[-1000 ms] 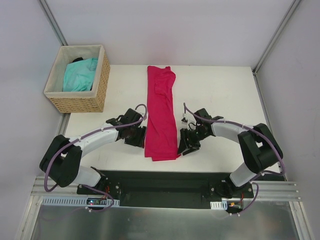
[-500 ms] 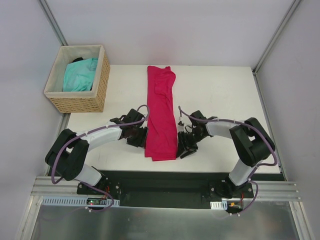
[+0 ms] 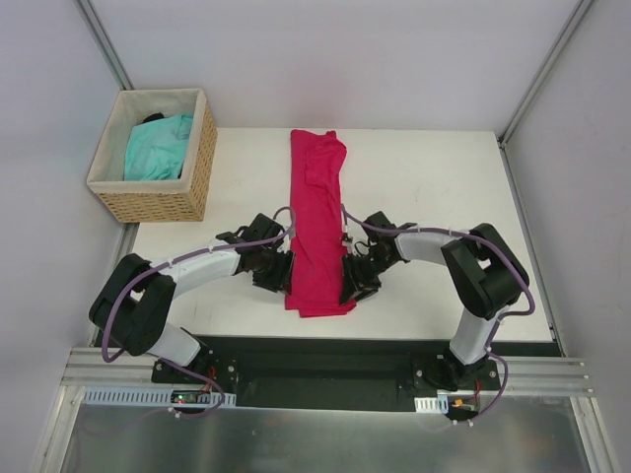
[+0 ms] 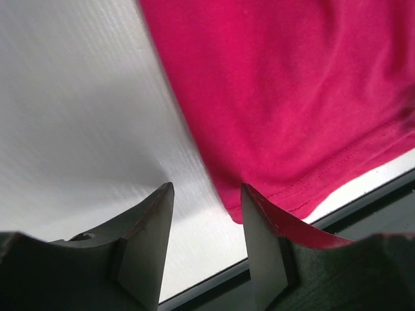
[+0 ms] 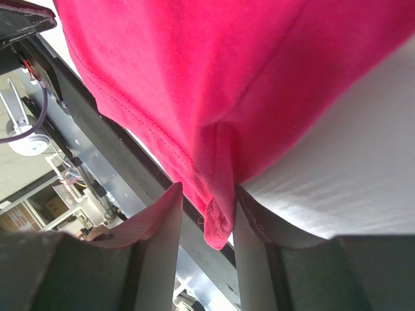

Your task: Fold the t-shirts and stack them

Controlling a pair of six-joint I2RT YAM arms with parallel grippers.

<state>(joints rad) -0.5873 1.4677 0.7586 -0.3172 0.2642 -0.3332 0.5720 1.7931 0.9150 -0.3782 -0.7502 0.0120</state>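
Note:
The crimson-pink t-shirt (image 3: 317,227) lies folded into a long narrow strip down the middle of the table, and it also fills the wrist views (image 4: 292,84) (image 5: 214,71). The turquoise t-shirt (image 3: 158,146) lies crumpled in the wicker basket. My left gripper (image 3: 283,274) (image 4: 206,214) is open at the strip's left edge near the hem, with bare table between its jaws and the fabric just touching the right finger. My right gripper (image 3: 348,281) (image 5: 206,220) straddles the strip's lower right corner. That fold of hem hangs between its jaws against one finger, with a gap to the other.
The wicker basket (image 3: 200,163) stands off the table's back left corner. The white table (image 3: 434,187) stretches to the right of the shirt. A black rail (image 3: 315,355) runs along the near edge, just below the shirt's hem. Grey walls enclose the space.
My right gripper slid left onto the strip's lower right edge and its jaws narrowed around the hem. The left gripper crept right to the strip's left edge.

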